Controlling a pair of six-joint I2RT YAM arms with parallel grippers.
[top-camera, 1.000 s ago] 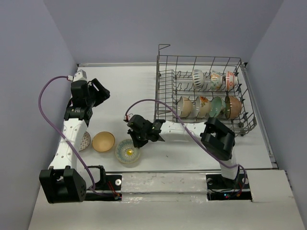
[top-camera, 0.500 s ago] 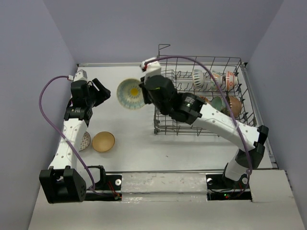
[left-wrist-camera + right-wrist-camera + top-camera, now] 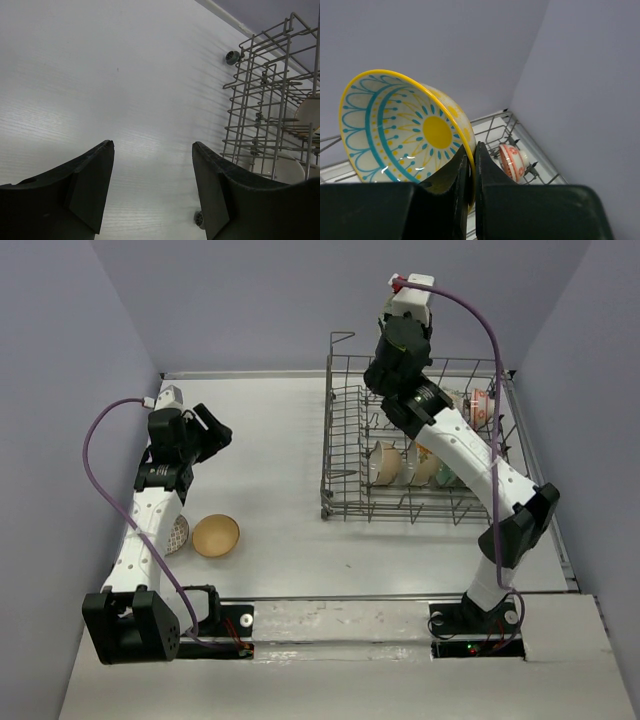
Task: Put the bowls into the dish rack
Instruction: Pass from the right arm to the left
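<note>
Aloft, right claw [image 3: 471, 150] pinching yellow-centred bowl [image 3: 405, 125] above dish rack [image 3: 340, 440], left claw [image 3: 152, 145] wide

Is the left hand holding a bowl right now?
No, the left hand is open, with nothing between its jaws.

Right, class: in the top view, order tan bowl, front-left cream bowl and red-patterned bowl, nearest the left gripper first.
1. tan bowl, on the table
2. cream bowl, in the rack, front left
3. red-patterned bowl, rack's far right
</note>
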